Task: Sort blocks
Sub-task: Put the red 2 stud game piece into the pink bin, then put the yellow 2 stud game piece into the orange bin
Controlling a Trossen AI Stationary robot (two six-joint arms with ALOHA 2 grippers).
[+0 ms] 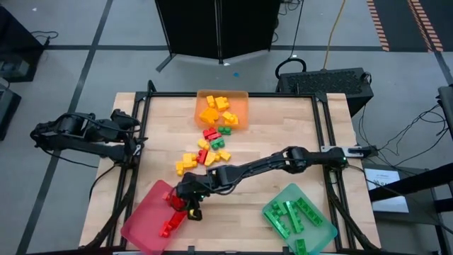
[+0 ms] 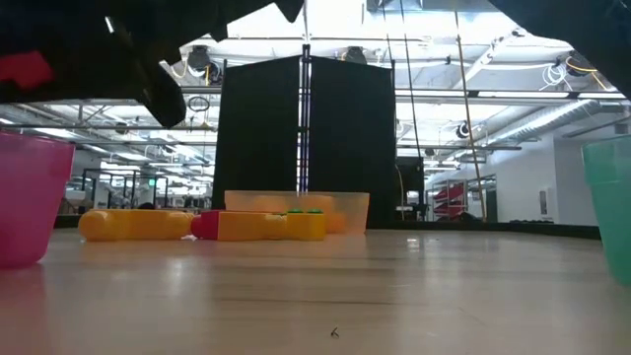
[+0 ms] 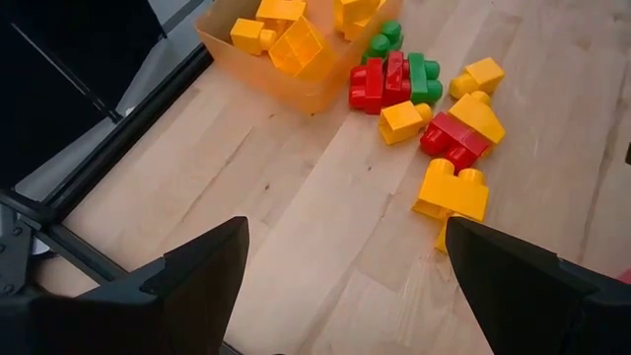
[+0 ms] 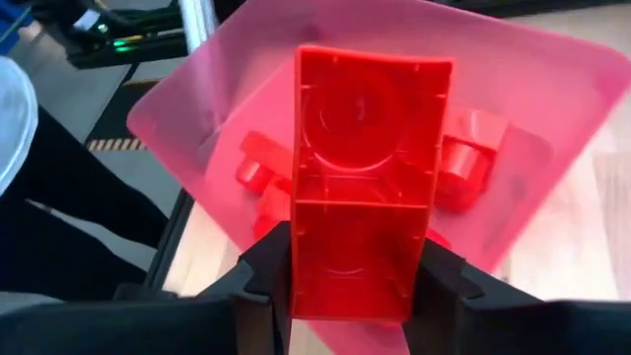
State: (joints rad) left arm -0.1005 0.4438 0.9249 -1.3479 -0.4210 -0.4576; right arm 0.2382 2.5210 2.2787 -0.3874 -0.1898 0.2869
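My right gripper (image 1: 190, 207) reaches across the table to the pink-red tray (image 1: 145, 225) and is shut on a red block (image 4: 370, 168), whose hollow underside faces the wrist camera. Other red blocks (image 4: 463, 158) lie in that tray beneath it. Loose red, yellow and green blocks (image 1: 207, 150) sit mid-table, also visible as blocks (image 3: 449, 133) in the left wrist view. Yellow and orange blocks (image 1: 218, 108) fill the orange tray (image 1: 243, 99); green blocks (image 1: 291, 212) lie in the green tray (image 1: 322, 237). My left gripper (image 3: 345, 237) is open and waits off the table's left edge (image 1: 131, 138). My right gripper pinches the red block between its two fingers (image 4: 264, 271), one on each long side wall near one end (image 4: 311, 266). The fingers come slanting down from above. The block is lifted clear over the pink-red tray, its free end reaching out past the fingertips; in the low view the block (image 2: 25, 69) hangs well above the table.
The low view shows the pink-red tray wall (image 2: 30, 197) at the left, the green tray wall (image 2: 611, 207) at the right, and yellow blocks (image 2: 138, 225) before the orange tray (image 2: 345, 202). Bare wood lies between the trays along the near edge (image 1: 233, 227). A black frame rims the table.
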